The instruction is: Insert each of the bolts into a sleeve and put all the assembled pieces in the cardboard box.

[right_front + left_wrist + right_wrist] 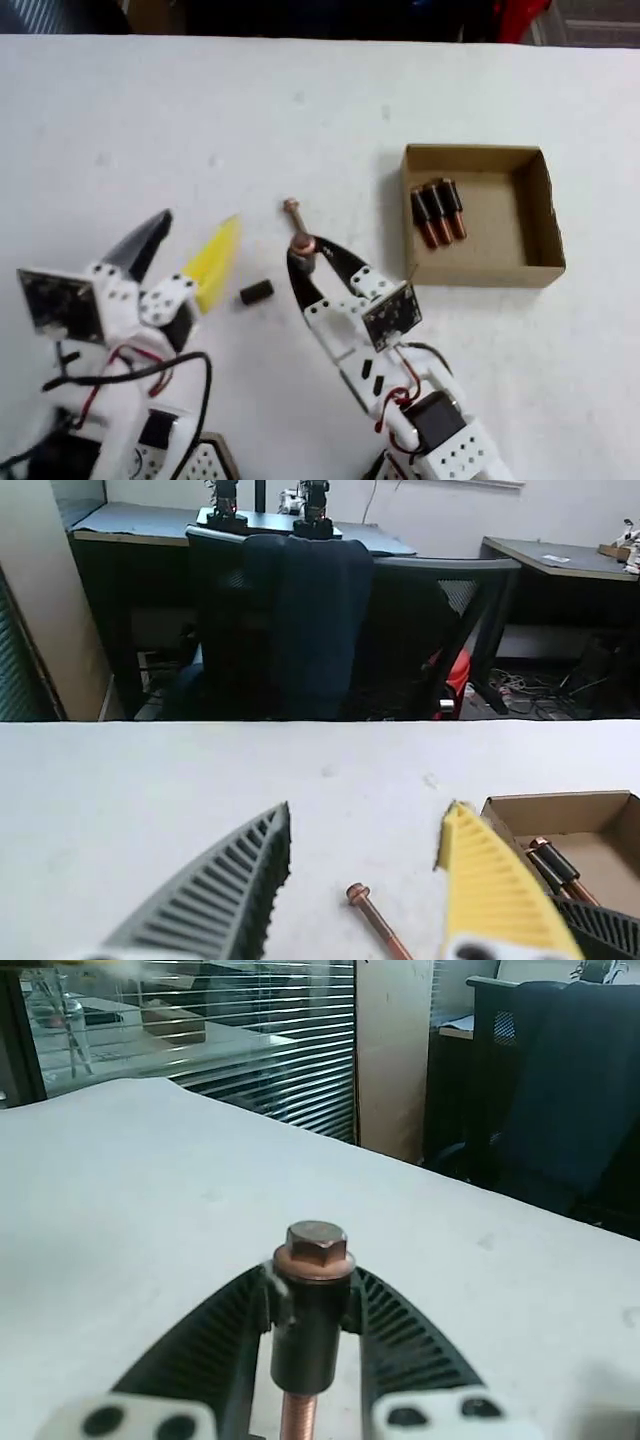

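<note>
My right gripper (306,256) is shut on a black sleeve (305,1335) with a copper bolt through it. The bolt's hex head (316,1248) points away from the wrist, and the shaft sticks out the near end. Just beyond it a loose bolt (294,218) lies on the table, also visible in the left wrist view as a bolt (372,918). A loose black sleeve (257,292) lies between the arms, near the yellow finger (215,260). My left gripper (200,228) stands open and empty at the lower left. The cardboard box (478,157) holds three assembled pieces (437,213).
The white table stretches wide behind the arms and box. The box (600,810) stands to the right of the right arm. Chairs and desks are beyond the far table edge.
</note>
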Action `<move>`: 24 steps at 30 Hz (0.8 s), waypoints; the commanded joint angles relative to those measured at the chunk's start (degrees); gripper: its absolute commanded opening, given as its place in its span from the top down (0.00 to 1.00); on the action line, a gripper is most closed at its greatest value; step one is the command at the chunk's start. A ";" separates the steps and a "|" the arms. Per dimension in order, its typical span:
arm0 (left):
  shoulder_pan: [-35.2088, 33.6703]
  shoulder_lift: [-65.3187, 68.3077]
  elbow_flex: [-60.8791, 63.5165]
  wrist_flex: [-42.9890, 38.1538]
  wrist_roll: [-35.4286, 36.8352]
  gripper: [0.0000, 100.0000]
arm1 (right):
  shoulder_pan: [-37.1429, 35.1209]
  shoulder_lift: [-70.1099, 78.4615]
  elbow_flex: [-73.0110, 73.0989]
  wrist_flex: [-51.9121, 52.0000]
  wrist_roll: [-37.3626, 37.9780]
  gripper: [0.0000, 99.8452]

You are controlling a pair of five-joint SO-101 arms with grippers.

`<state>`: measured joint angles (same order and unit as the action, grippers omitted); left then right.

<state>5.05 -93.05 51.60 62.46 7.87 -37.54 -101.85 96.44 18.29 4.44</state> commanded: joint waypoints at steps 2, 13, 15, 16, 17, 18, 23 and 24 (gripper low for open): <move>-3.47 0.31 -7.47 6.68 -0.70 0.89 | 0.75 -1.19 0.44 0.04 -0.35 0.98; -8.48 -0.75 -9.49 19.69 -0.79 0.98 | 3.30 -1.36 0.44 2.42 -0.35 0.98; -8.40 -3.65 -9.14 21.10 -0.79 0.98 | 4.18 -1.36 0.44 2.42 0.26 0.98; -8.40 -5.58 -9.14 21.54 -0.79 0.98 | 4.44 -1.36 0.44 2.42 1.58 0.98; -8.40 -7.78 -9.14 21.80 -0.79 0.98 | 4.62 -1.36 0.44 2.42 3.34 0.98; -8.31 -9.98 -9.14 22.15 -0.79 0.98 | 4.70 -1.36 0.44 2.59 4.66 0.98; -8.31 -11.47 -9.14 25.14 -0.79 0.98 | 4.79 -1.36 0.44 2.86 6.07 0.98; -8.31 -11.47 -9.14 25.49 -0.79 0.98 | 4.79 -1.36 0.44 2.86 6.07 0.98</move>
<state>-3.03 -104.66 44.22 86.99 7.87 -33.41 -101.85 96.44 21.19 9.36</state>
